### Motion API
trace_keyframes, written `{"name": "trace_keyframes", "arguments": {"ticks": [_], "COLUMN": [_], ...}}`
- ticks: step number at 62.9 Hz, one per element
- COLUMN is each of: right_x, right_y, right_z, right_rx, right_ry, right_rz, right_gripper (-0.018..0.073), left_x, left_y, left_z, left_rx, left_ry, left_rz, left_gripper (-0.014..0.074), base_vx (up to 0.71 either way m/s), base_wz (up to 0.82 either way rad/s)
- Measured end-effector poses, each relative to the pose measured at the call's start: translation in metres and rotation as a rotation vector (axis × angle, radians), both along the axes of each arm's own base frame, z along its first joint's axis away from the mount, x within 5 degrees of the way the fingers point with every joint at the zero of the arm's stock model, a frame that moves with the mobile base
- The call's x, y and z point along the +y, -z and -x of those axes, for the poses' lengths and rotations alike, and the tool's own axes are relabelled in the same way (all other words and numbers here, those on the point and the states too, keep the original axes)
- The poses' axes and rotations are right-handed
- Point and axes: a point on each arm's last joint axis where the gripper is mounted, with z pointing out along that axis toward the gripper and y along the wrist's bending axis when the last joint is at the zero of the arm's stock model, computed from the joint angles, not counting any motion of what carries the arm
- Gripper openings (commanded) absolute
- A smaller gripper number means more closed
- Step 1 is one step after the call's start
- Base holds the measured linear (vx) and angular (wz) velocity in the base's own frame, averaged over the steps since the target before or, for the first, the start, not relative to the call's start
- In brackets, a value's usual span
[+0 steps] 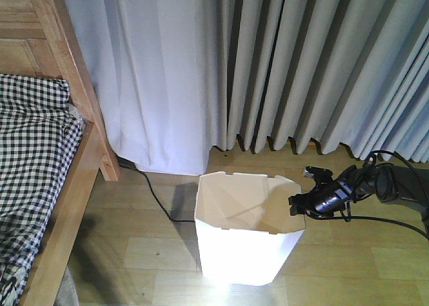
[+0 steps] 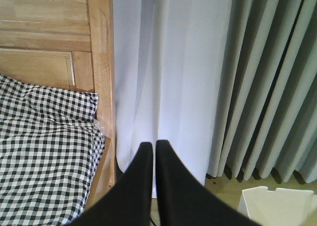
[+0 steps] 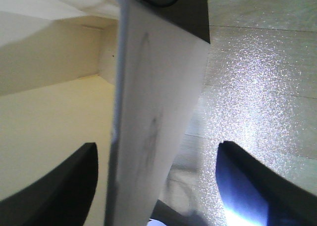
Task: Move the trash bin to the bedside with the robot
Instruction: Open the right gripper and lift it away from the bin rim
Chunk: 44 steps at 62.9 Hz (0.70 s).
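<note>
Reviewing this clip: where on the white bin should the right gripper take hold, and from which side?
Grip the thin upper wall at the trash bin rim, from its right side, one finger inside and one outside. The right gripper already sits there, open, astride that wall; the faceted body looks too wide to span.

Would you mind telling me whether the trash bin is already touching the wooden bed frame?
No, the trash bin stands apart from the bed frame, with bare wooden floor showing between them in the front-facing view.

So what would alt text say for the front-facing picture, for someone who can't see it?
A white trash bin stands on a wooden floor before grey curtains, a black robot gripper at its right rim. A wooden bed with checked bedding sits left.
</note>
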Motion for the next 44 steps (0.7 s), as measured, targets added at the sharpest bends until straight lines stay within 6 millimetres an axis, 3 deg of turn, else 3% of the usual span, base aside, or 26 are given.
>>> {"name": "trace_keyframes", "arguments": {"ticks": [8, 20, 33, 44], "right_x": [0.002, 0.001, -0.002, 0.004], "right_y": [-0.006, -0.034, -0.069, -0.123], "right_z": [-0.001, -0.005, 0.021, 0.042], "right_rx": [0.017, -0.003, -0.055, -0.099], "right_ry": [-0.012, -0.016, -0.013, -0.044], "right_rz": [-0.031, -0.024, 0.075, 0.064], "right_gripper": [0.0501, 0.0501, 0.0501, 0.0501], "left_x": [0.000, 0.000, 0.000, 0.000], "left_y": [0.000, 0.000, 0.000, 0.000], "left_z": [0.000, 0.000, 0.000, 0.000], "left_rx": [0.000, 0.000, 0.000, 0.000], "left_ry": [0.000, 0.000, 0.000, 0.000], "left_rz": [0.000, 0.000, 0.000, 0.000], "left_gripper": [-0.0006, -0.0006, -0.0006, -0.0006], "base_vx": [0.00, 0.00, 0.00, 0.00], "base_wz": [0.00, 0.00, 0.00, 0.00]}}
